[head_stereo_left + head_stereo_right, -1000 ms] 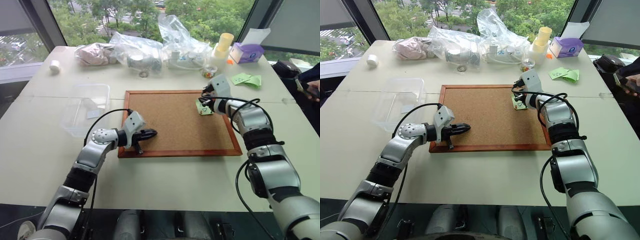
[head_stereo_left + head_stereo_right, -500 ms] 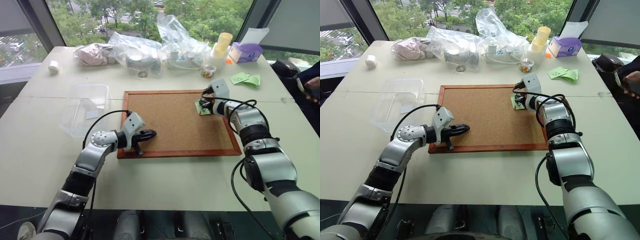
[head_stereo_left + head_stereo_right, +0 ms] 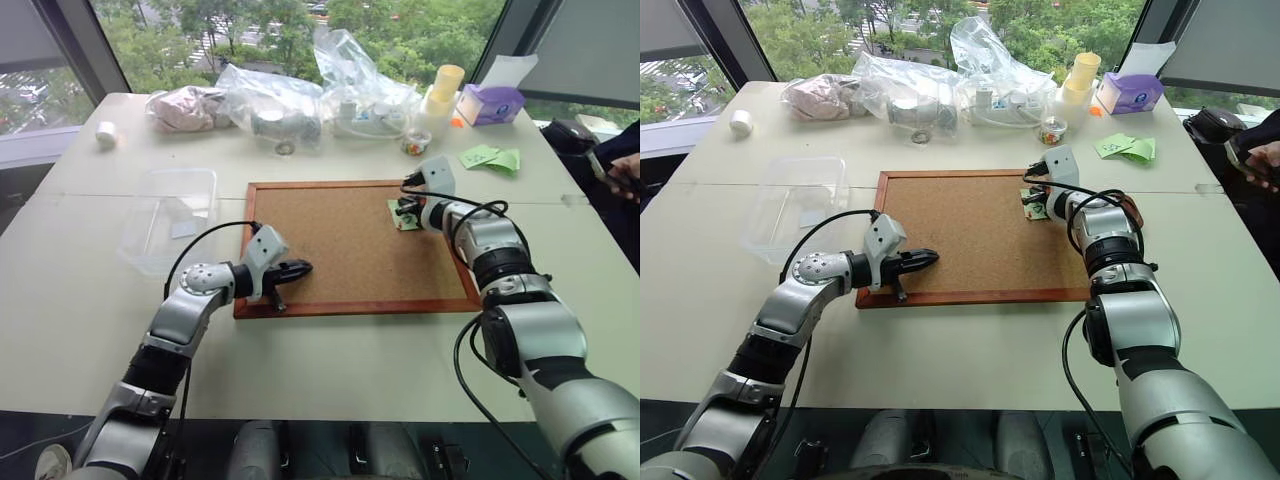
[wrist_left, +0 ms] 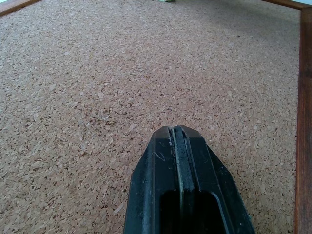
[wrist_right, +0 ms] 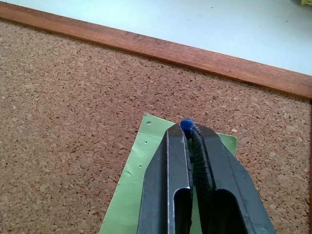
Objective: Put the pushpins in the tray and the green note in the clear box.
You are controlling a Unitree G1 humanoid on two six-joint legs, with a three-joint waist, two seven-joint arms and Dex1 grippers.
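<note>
Clear box [image 3: 170,215] at frame left on the surface [image 3: 90,300], contents unclear, green note [image 5: 146,190] at cork board [image 3: 340,250] upper right, right gripper [image 5: 187,127] jaws closed on blue pushpin [image 5: 186,125], left gripper [image 4: 178,134] jaws closed, empty, over board's lower-left edge.

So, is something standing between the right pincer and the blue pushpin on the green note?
Nothing visible: the right pincer is shut with the small blue-headed pushpin at its tips, over the light-green square note.

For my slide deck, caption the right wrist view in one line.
Right gripper jaws shut on a blue pushpin holding the green note to the cork board.
</note>
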